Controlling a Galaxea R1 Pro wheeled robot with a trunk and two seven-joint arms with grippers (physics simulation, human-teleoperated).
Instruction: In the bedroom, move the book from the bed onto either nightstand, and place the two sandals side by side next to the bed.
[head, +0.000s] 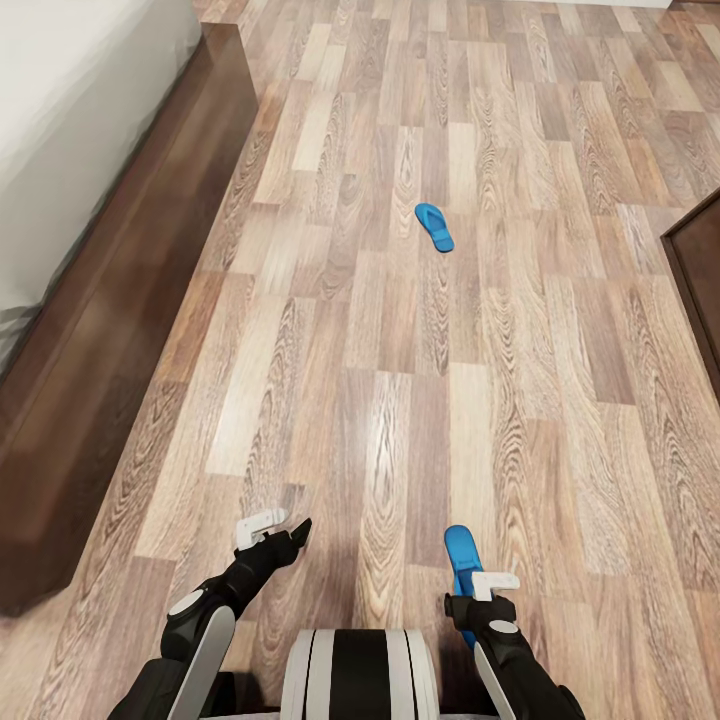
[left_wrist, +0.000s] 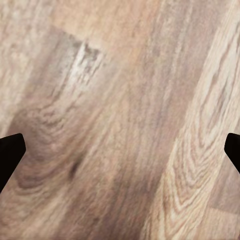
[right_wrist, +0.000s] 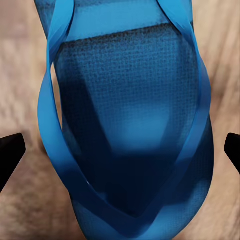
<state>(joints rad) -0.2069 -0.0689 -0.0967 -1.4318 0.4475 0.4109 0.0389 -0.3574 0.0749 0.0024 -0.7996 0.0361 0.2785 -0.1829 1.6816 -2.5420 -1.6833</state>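
Right claw (right_wrist: 120, 150) wide over sandal (right_wrist: 127, 125); second sandal (head: 434, 226) ahead.

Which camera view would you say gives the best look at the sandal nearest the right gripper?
The right wrist view: the near sandal sits close under the camera, straps and textured sole plain, between the open fingers. The head view shows its blue front end on the floor, the rest hidden behind the right gripper. The left wrist view shows floor planks instead.

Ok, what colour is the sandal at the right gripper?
Bright blue sandal, straps included; the right wrist view shows it best.
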